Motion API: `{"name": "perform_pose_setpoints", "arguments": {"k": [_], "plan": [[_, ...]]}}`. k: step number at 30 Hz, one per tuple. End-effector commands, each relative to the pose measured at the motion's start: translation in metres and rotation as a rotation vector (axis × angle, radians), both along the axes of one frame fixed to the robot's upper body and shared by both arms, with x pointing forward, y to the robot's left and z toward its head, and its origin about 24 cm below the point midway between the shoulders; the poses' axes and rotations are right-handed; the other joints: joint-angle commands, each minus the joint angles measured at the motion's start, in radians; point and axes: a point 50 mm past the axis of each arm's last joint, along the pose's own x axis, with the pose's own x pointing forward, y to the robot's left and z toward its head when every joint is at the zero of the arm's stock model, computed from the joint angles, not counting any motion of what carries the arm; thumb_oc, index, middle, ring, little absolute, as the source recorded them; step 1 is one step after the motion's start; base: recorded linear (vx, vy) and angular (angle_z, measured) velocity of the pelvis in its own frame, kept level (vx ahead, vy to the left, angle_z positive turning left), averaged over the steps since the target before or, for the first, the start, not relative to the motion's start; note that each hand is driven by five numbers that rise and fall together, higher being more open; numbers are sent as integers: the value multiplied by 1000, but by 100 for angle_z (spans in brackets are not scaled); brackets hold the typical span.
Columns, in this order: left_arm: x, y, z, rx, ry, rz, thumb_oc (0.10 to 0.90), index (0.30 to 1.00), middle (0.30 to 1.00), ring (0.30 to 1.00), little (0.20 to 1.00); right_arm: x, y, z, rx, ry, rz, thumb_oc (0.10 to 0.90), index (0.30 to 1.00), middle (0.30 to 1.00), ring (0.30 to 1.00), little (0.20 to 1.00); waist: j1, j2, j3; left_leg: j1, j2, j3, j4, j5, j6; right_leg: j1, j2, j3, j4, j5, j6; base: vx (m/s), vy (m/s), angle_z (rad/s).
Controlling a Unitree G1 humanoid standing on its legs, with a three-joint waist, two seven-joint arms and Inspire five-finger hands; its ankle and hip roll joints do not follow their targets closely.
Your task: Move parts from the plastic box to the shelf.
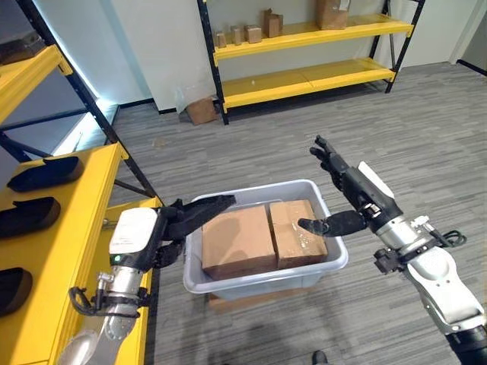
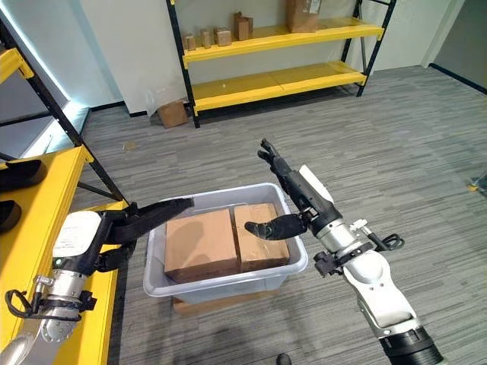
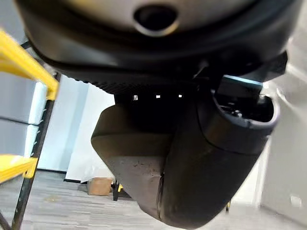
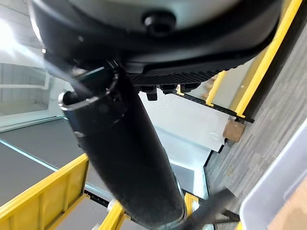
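You have a pale plastic box (image 1: 323, 266) on the floor in front of you, holding two cardboard boxes side by side: the larger one (image 1: 237, 242) on the left, the smaller taped one (image 1: 295, 232) on the right, touching each other. Your left hand (image 1: 183, 222) reaches over the box's left rim with its fingers closed, holding a dark part. Your right hand (image 1: 346, 194) hangs above the box's right side, fingers spread apart and pointing away, thumb stretched over the smaller cardboard box. The yellow shelf (image 1: 76, 251) on your near left carries dark parts (image 1: 27, 215). A second yellow shelf (image 1: 304, 76) stands far off by the wall with small boxes (image 1: 253, 33) on it.
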Motion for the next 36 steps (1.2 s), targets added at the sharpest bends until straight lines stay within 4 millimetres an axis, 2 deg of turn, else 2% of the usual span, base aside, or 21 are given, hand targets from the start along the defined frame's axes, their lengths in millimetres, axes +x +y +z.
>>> {"name": "perform_pose_setpoints", "arguments": {"k": [1, 4, 5, 6, 8, 9, 10, 11, 12, 13, 14, 15, 16, 18, 22, 25, 26, 27, 29, 30, 36], "plan": [[12, 0, 67, -30, -364, -28, 400, 300, 300, 300, 300, 3, 21, 67, 117, -322, 113, 900, 1000, 1000, 1000, 1000, 54, -3, -16, -6, 150, -119, 24, 164, -52, -76, 28, -31, 202, -127, -36, -148, -202, -12], [9, -7, 76, -26, -407, -62, 400, 300, 300, 300, 300, 2, 27, 78, 102, -403, 115, 900, 1000, 1000, 1000, 1000, 87, -2, 12, -71, 175, -160, 18, 282, -86, -82, 38, -77, 203, -138, -57, -178, -183, 18], [10, -9, 79, -30, -420, -74, 400, 300, 300, 300, 300, 2, 28, 81, 102, -426, 105, 900, 1000, 1000, 1000, 1000, 88, -7, 24, -103, 168, -179, 23, 312, -88, -76, 32, -100, 192, -132, -62, -193, -164, 67], [10, -11, 82, -31, -438, -85, 400, 300, 300, 300, 300, 1, 27, 85, 109, -452, 93, 900, 1000, 1000, 1000, 1000, 91, -16, 36, -126, 151, -159, 56, 293, -78, -69, 24, -121, 179, -127, -71, -269, -258, 86], [11, -19, 96, -29, -505, -136, 400, 300, 300, 300, 300, 0, 27, 82, 137, -459, 74, 900, 1000, 1000, 1000, 1000, 98, -44, 47, -157, 58, -157, 209, 132, -31, -67, 1, -165, 123, -87, -80, -253, -253, 82], [11, -19, 96, -28, -505, -137, 400, 300, 300, 300, 300, -1, 27, 82, 138, -460, 72, 900, 1000, 1000, 1000, 1000, 95, -45, 46, -171, 56, -162, 226, 125, -26, -67, -1, -170, 116, -80, -78, -126, -135, 140], [11, -22, 99, -29, -524, -149, 400, 300, 300, 300, 300, -2, 25, 80, 148, -461, 62, 900, 1000, 1000, 1000, 1000, 90, -54, 44, -165, 35, -138, 264, 58, -11, -63, -11, -192, 96, -72, -81, -109, -119, 153], [11, -26, 105, -17, -548, -175, 400, 300, 300, 300, 300, -6, 23, 77, 153, -466, 46, 900, 1000, 1000, 1000, 1000, 76, -66, 33, -157, 4, -87, 348, -53, 10, -48, -21, -244, 59, -60, -86, -93, -128, 111], [11, -27, 105, -16, -546, -176, 400, 300, 300, 300, 300, -7, 22, 77, 153, -465, 44, 900, 1000, 1000, 1000, 1000, 74, -65, 32, -162, 4, -91, 356, -59, 11, -45, -21, -248, 56, -59, -84, -68, -100, 77], [11, -28, 108, -4, -564, -183, 400, 300, 300, 300, 300, -9, 21, 75, 166, -462, 31, 900, 1000, 1000, 1000, 1000, 69, -72, 26, -151, -11, -62, 387, -103, 18, -36, -25, -274, 44, -55, -86, -25, 8, 123], [11, -31, 109, 6, -569, -192, 400, 300, 300, 300, 300, -12, 16, 68, 178, -448, -7, 900, 1000, 1000, 1000, 1000, 54, -71, 16, -124, -29, -32, 356, -176, 30, -14, -35, -327, 31, -49, -72, -21, 5, 144], [11, -31, 109, 6, -567, -193, 400, 300, 300, 300, 300, -13, 15, 67, 178, -446, -9, 900, 1000, 1000, 1000, 1000, 53, -73, 16, -116, -33, -34, 347, -173, 32, -7, -37, -331, 28, -48, -70, 15, 95, 147], [12, -33, 107, 8, -562, -203, 400, 300, 300, 300, 300, -16, 12, 65, 187, -451, -36, 900, 1000, 1000, 1000, 1000, 44, -59, 3, -78, -39, -15, 253, -158, 33, 4, -34, -360, 23, -39, -58, 49, 131, 90], [10, -36, 106, 5, -561, -212, 400, 300, 300, 300, 300, -21, 4, 57, 171, -442, -90, 900, 1000, 1000, 1000, 1000, 43, -47, -26, -30, -57, -43, 98, -120, 29, 32, -48, -396, 12, -29, -40, 96, 229, 79], [5, -35, 108, 42, -588, -203, 400, 300, 300, 300, 300, -23, 2, 51, 193, -426, -122, 900, 1000, 1000, 1000, 1000, 53, -48, -44, 4, -85, -59, 3, -91, 43, 43, -73, -426, 9, -9, -21, 68, 127, 37], [0, -29, 115, 65, -649, -156, 400, 300, 300, 300, 300, -22, 6, 48, 155, -444, -154, 900, 1000, 1000, 1000, 1000, 72, -50, -55, 10, -116, -92, -7, -123, 61, 48, -103, -422, 20, 1, 11, 26, 175, 9], [-1, -29, 115, 65, -650, -155, 400, 300, 300, 300, 300, -22, 7, 48, 154, -446, -155, 900, 1000, 1000, 1000, 1000, 73, -52, -50, 5, -120, -77, -6, -109, 67, 41, -110, -443, 24, 14, 4, 2, 112, 18], [-2, -29, 120, 64, -685, -149, 400, 300, 300, 300, 300, -22, 8, 48, 141, -454, -161, 900, 1000, 1000, 1000, 1000, 76, -53, -54, 9, -127, -98, -7, -126, 69, 45, -116, -424, 29, 5, 18, -2, 128, 24], [-6, -30, 131, 80, -776, -132, 400, 300, 300, 300, 300, -22, 12, 47, 114, -472, -167, 900, 1000, 1000, 1000, 1000, 90, -60, -58, 11, -153, -116, -7, -139, 86, 48, -146, -432, 47, 15, 33, 13, 175, 20], [-6, -30, 131, 81, -778, -131, 400, 300, 300, 300, 300, -22, 13, 47, 113, -473, -168, 900, 1000, 1000, 1000, 1000, 91, -62, -53, 5, -158, -102, -7, -126, 92, 42, -153, -454, 52, 28, 25, -44, 142, 11], [-13, -31, 148, 131, -916, -96, 400, 300, 300, 300, 300, -24, 16, 44, 88, -481, -180, 900, 1000, 1000, 1000, 1000, 105, -81, -61, 10, -216, -132, -7, -146, 127, 40, -221, -463, 88, 75, 65, 6, 150, 17]]}}
